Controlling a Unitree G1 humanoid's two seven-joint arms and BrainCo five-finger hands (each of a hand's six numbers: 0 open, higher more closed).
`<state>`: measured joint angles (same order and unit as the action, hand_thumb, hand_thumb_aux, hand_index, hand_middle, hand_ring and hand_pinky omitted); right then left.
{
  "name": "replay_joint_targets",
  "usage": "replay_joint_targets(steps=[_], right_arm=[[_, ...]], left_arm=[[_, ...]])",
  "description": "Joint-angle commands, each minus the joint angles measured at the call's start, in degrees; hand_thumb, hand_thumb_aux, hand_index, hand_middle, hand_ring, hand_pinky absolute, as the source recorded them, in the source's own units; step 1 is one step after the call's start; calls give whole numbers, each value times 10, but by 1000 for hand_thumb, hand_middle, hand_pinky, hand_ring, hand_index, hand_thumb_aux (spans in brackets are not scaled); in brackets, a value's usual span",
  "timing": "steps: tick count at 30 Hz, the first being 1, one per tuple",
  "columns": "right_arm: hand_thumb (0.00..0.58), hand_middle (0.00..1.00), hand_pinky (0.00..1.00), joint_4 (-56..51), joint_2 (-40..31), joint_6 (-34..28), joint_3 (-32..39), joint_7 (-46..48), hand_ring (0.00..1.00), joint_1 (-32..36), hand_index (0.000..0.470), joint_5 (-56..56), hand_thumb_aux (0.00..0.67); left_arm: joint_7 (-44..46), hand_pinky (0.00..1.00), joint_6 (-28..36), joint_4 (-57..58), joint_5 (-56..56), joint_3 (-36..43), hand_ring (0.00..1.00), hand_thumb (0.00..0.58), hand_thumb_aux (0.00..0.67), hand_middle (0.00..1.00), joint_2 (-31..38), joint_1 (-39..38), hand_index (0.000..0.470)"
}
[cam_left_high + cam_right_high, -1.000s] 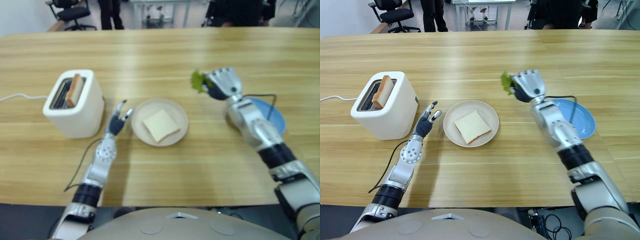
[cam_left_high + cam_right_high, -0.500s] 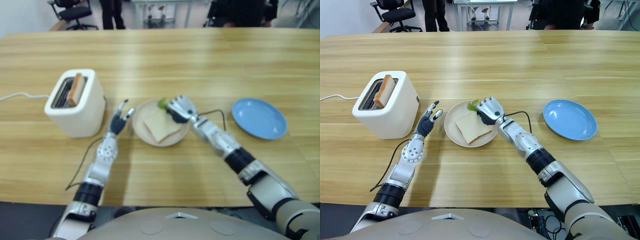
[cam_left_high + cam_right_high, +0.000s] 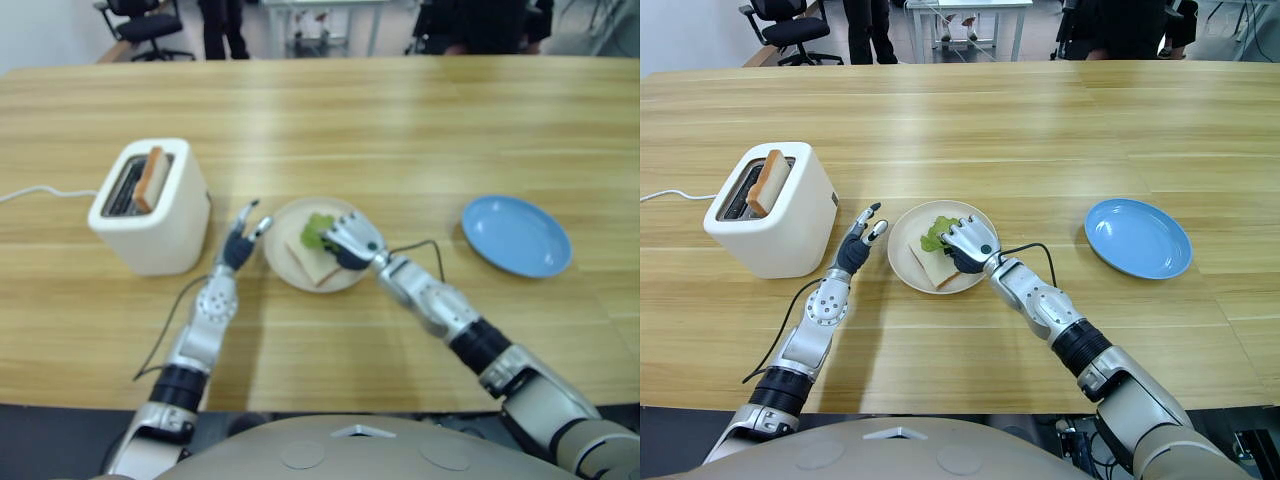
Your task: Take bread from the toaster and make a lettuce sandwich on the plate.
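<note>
While the right hand [image 3: 968,243] pinches lettuce [image 3: 936,236] over the bread [image 3: 933,268], the left hand [image 3: 858,243] is spread.

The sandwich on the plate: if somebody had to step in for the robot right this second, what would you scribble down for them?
Hands: the right hand is over the beige plate, fingers curled on the lettuce, which lies on the bread slice. The left hand is open and holds nothing, between the toaster and the plate.
Things: the second slice stands in the toaster slot; a blue plate sits off to the right.
Done: one slice on the plate, lettuce brought onto it.
Left: let go of the lettuce, fetch the second slice, lay it on top.
</note>
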<state>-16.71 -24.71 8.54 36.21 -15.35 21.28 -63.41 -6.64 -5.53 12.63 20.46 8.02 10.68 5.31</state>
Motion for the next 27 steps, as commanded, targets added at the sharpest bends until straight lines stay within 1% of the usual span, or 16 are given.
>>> replay_joint_targets(steps=[1, 2, 3, 4, 5, 9, 12, 17, 20, 23, 26, 27], right_arm=[[520, 0, 0, -4, 0, 3, 1, 16, 0, -4, 312, 6, 455], [452, 0, 0, -7, 0, 5, 2, 20, 0, -5, 244, 9, 355], [265, 0, 0, -8, 0, 7, 3, 24, 0, -7, 121, 10, 176], [71, 0, 0, -8, -2, 6, 5, 29, 0, -9, 29, 8, 42], [0, 0, 0, -7, -3, 5, 7, 38, 0, -10, 0, 7, 0], [0, 0, 0, 0, -13, 15, 1, 65, 0, -23, 0, 23, 0], [0, 0, 0, 29, -27, 22, -12, 78, 0, -36, 0, 35, 0], [0, 0, 0, 129, -68, 28, -48, 103, 0, -72, 0, 53, 0], [0, 0, 0, 223, -105, 24, -110, 118, 0, -108, 0, 83, 0], [0, 0, 0, 312, -137, 14, -202, 137, 0, -138, 0, 133, 0], [0, 0, 0, 371, -146, 2, -295, 153, 0, -155, 0, 202, 0], [0, 0, 0, 380, -143, 0, -316, 157, 0, -157, 0, 223, 0]], left_arm=[[0, 0, -1, 13, 4, 3, 0, 0, 0, 0, 2, 1, 0], [0, 0, 0, 13, 4, 3, 0, 0, 0, 0, 2, 1, 0], [0, 0, 0, 13, 4, 4, 0, 0, 0, 0, 2, 1, 0], [0, 0, 0, 14, 5, 4, 0, 0, 0, 0, 2, 1, 0], [0, 0, 0, 14, 5, 4, 0, 0, 0, 0, 2, 1, 0], [-1, 0, 1, 14, 5, 5, 0, 0, 0, 0, 1, 0, 0], [-1, 0, 2, 15, 5, 5, 0, 0, 0, 0, 2, 0, 0], [-2, 0, 0, 21, 6, 6, 0, 0, 0, 0, 2, 3, 0], [-3, 0, -1, 24, 6, 6, 0, 0, 0, 0, 3, 5, 0], [-2, 0, -4, 22, 4, 4, 0, 0, 0, 0, 6, 5, 0], [1, 0, -9, -10, 7, 4, 0, 0, 0, 0, 11, 1, 0], [2, 0, -7, -29, 11, 3, 0, 0, 0, 0, 14, -2, 0]])
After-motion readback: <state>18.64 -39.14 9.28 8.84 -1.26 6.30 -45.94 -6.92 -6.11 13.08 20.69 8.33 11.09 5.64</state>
